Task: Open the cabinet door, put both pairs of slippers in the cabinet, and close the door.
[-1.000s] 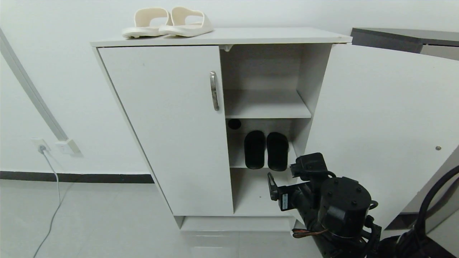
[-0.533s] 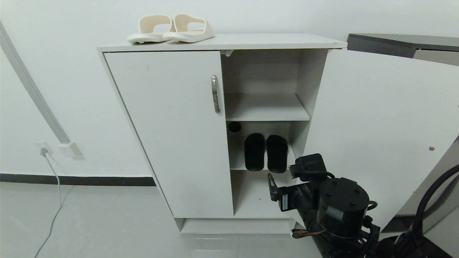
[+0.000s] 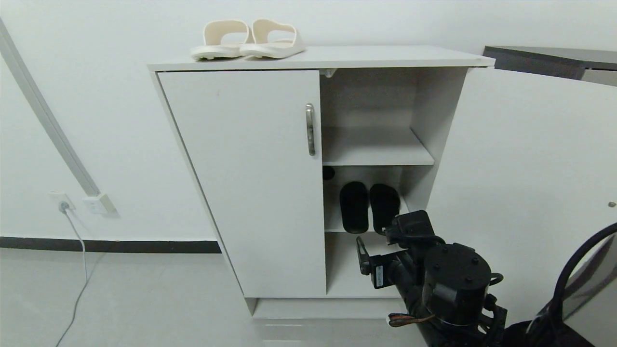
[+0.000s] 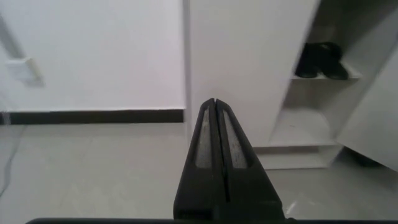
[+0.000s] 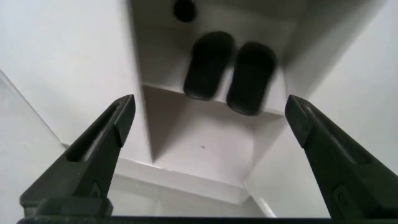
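Observation:
A white cabinet (image 3: 318, 57) stands against the wall, its right door (image 3: 525, 183) swung wide open and its left door (image 3: 250, 178) closed. A pair of black slippers (image 3: 368, 206) lies on the middle shelf, also seen in the right wrist view (image 5: 230, 71). A cream pair of slippers (image 3: 248, 39) rests on the cabinet top at its left. My right gripper (image 3: 381, 243) hovers open and empty in front of the bottom compartment, just below the black pair (image 5: 211, 124). My left gripper (image 4: 214, 112) is shut on nothing, low over the floor before the closed door.
The top shelf (image 3: 376, 147) and bottom compartment (image 3: 347, 274) hold nothing. A wall socket with a cable (image 3: 62, 205) sits low at the left. Grey furniture (image 3: 549, 58) stands behind the open door. Bare floor (image 3: 120, 299) spreads to the left.
The head camera has shifted, so the cabinet sits farther right in the picture. The right gripper stays open before the lower shelves, moved slightly left relative to the black slippers.

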Available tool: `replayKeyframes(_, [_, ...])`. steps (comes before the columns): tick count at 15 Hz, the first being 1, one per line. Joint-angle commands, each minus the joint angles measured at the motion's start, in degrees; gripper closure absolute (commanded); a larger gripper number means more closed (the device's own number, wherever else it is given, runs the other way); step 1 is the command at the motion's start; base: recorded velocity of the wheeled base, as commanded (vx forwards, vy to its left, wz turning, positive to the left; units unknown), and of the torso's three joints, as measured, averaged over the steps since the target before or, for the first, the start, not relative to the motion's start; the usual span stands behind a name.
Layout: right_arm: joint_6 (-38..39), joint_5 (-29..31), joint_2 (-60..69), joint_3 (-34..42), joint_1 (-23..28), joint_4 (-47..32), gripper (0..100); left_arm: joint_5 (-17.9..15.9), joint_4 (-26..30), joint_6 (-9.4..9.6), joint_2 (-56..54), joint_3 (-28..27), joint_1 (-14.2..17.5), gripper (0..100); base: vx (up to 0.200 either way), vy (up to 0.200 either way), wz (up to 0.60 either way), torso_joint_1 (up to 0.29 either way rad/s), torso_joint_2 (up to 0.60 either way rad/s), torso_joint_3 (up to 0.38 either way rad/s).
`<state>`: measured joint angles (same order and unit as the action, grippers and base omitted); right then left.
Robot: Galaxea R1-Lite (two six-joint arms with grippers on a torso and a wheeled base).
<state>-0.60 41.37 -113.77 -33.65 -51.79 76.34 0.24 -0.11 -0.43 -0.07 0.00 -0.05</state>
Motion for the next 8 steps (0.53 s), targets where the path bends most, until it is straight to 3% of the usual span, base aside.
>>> replayKeyframes(1, [0.0, 0.0, -0.2, 0.0, 0.0, 0.0, 0, 0.0, -0.1, -0.01, 0.1, 0.0, 0.0, 100, 0.0, 0.2, 0.0, 0.002, 0.0, 0.002])
replayKeyframes(8, [0.0, 0.0, -0.2, 0.1, 0.0, 0.1, 0, 0.0, -0.1, -0.1, 0.1, 0.0, 0.0, 100, 0.0, 0.2, 0.0, 0.003, 0.0, 0.005])
